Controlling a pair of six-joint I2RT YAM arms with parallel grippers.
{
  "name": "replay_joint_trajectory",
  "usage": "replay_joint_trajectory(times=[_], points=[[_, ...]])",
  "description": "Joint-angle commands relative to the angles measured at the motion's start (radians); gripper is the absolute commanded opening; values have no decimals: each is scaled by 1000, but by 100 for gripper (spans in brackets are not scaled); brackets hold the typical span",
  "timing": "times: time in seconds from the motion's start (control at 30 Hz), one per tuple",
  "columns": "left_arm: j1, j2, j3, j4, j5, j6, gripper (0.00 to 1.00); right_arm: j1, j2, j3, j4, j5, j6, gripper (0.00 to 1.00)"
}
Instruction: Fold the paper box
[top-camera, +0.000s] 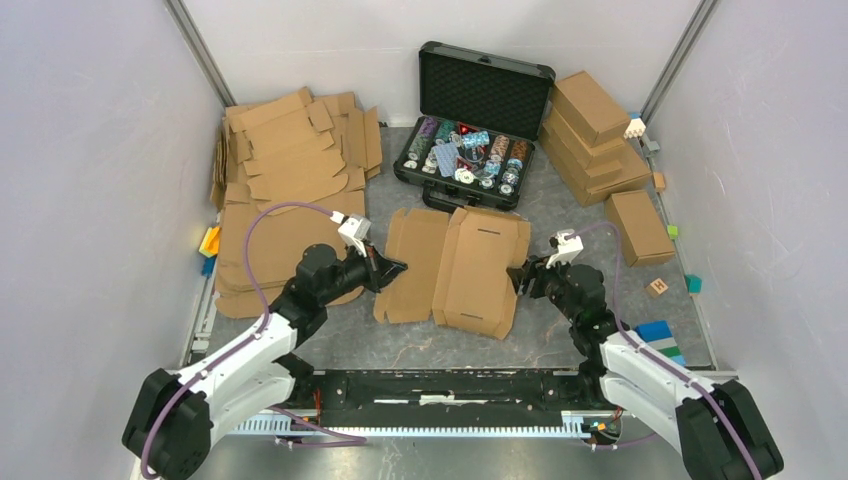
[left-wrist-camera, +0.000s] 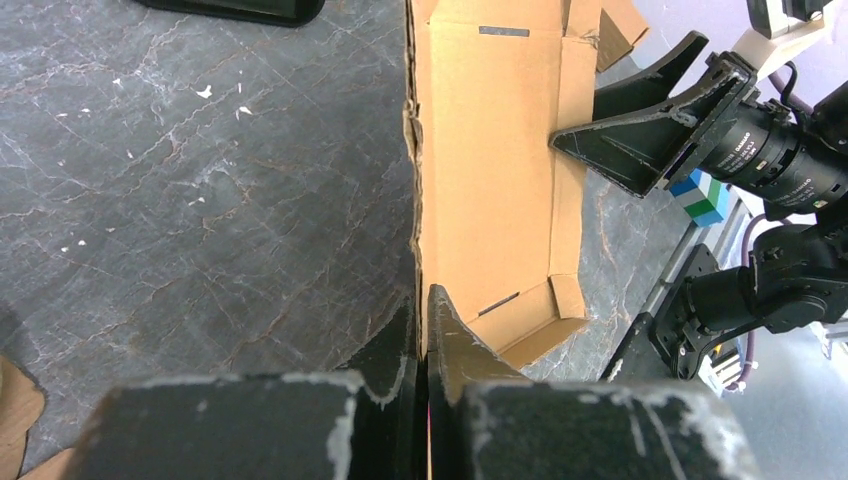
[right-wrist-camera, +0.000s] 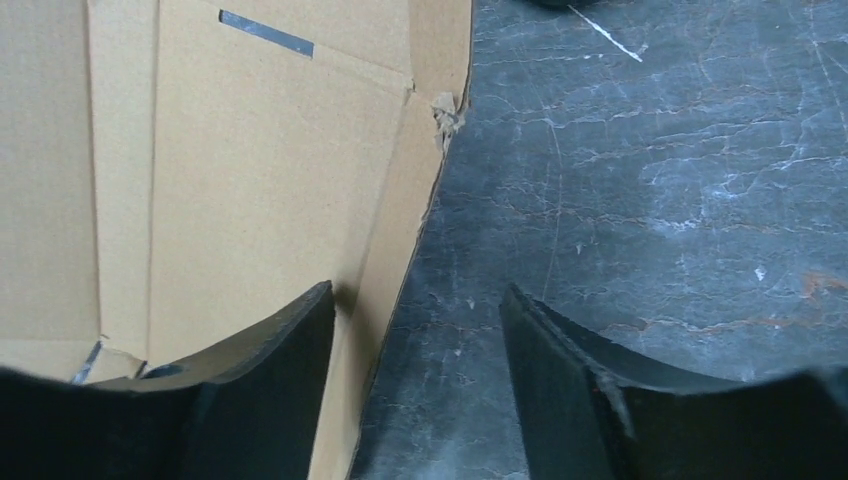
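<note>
Paper box (top-camera: 480, 270), brown corrugated-cardboard blank: left pincer (top-camera: 398, 267) clenching its left panel; right pincer (top-camera: 520, 275) gaping, straddling its right edge.

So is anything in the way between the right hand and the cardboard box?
No, nothing visible. The right hand is open at the edge of the paper box, one finger over the cardboard, the other over the table. The left hand pinches its opposite edge.

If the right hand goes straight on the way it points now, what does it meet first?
The paper box. Its edge lies between the open fingers of the right hand, so the cardboard would probably be met first; depth is unclear.
</note>
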Motion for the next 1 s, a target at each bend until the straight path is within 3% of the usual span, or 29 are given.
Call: replay_joint_trajectory(times=[0.0,0.13,0.27,0.33,0.43,0.5,0.8,0.97], points=[[-7,-36,7,22,-16,60,2,3,-51,48,-54,-42,21,61],[-11,-52,0,34,-1,58,2,4,-37,78,-93,-63,23,46],[-12,-63,-6,43,10,56,2,4,21,120,-112,-99,8,21],[-13,-65,-8,43,12,56,5,4,27,132,-111,-107,5,19],[-12,-47,-7,50,24,42,37,4,17,151,-119,-82,-22,19],[-12,-9,6,50,21,15,49,3,12,168,-121,-80,-56,19],[-6,104,63,4,2,-25,46,8,-30,147,-24,-123,-86,2],[-6,-18,20,11,-32,-9,62,17,-104,101,47,-87,-120,2]])
